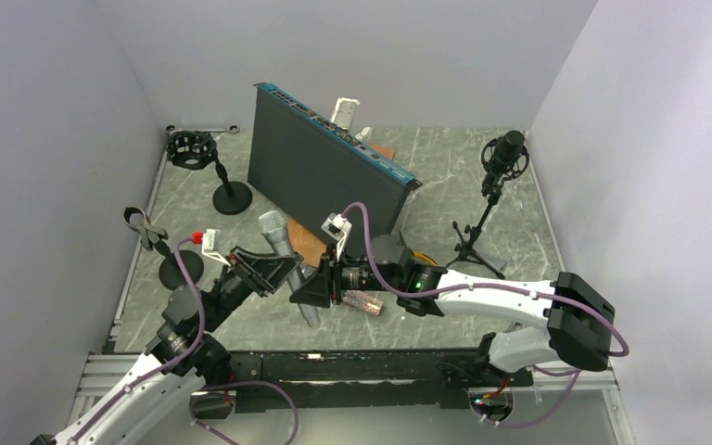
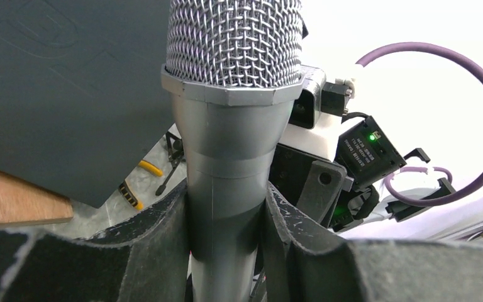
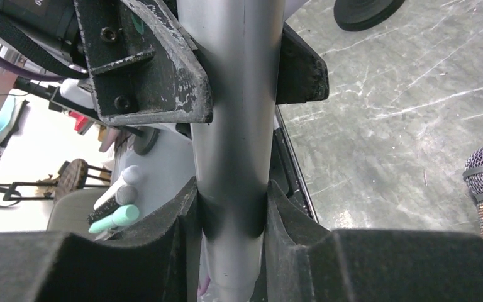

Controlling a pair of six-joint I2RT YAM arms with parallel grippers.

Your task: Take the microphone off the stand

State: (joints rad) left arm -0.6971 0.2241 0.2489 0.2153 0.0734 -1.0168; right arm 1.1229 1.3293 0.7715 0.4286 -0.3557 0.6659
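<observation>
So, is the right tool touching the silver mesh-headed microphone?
Touching. In the right wrist view, the right tool has both dark pads flush against the silver mesh-headed microphone handle, no gap.

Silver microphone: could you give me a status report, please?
Left gripper opening around silver microphone under its grille. Right gripper shut on its shaft. Held aloft, clear of empty clip stand. Nothing blocking.

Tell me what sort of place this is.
Probably a walled robot test cell: plain pale walls box in a grey marbled tabletop, with a black tripod-mounted studio microphone and a silver mesh-headed handheld microphone staged.
</observation>
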